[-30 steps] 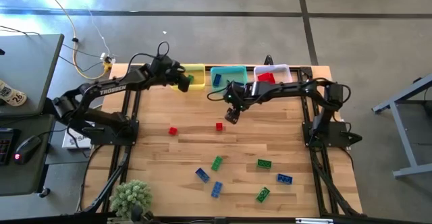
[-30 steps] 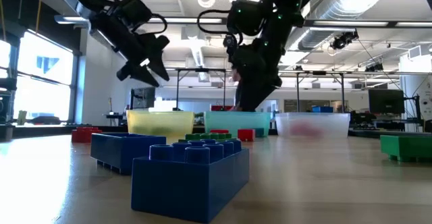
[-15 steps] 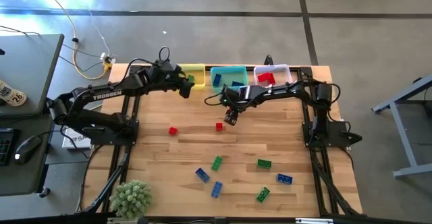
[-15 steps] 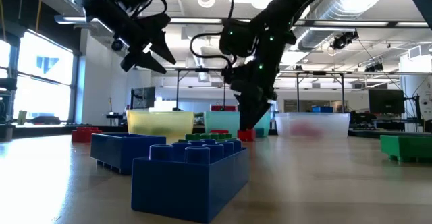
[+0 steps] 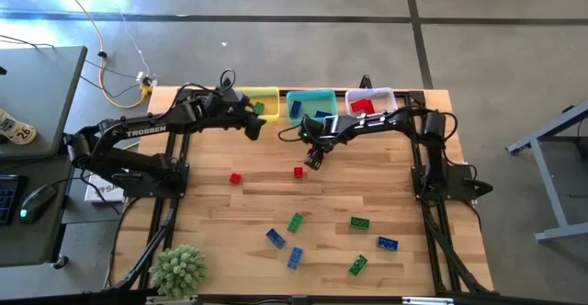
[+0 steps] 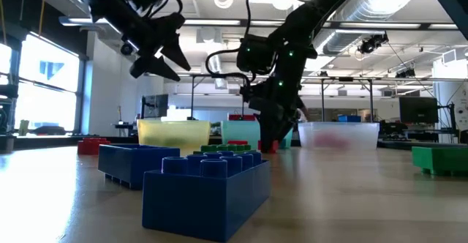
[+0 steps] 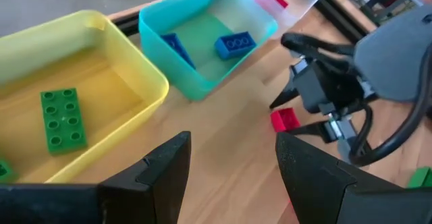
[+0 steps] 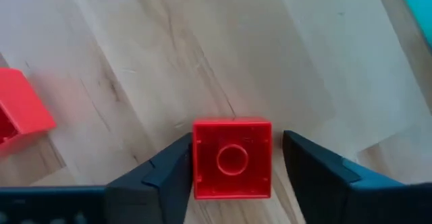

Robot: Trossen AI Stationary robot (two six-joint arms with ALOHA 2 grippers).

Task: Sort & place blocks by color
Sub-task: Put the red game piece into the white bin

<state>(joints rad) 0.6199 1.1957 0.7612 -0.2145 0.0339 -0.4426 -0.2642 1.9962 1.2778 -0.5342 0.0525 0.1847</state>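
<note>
Sitting between the right pincer's (image 8: 233, 183) parted fingers, the red block (image 8: 232, 158) seems barely ungripped.

"TROSSEN" on the left arm (image 5: 147, 130)

From above we look down at a slant on the whole table (image 5: 303, 204). Our low view sits at tabletop height, close behind a blue block (image 6: 205, 192), facing the far bins. Our left wrist view looks down on the yellow bin (image 7: 81, 109). Our right wrist view, very near, shares the red block (image 8: 232, 158) with it.
</note>
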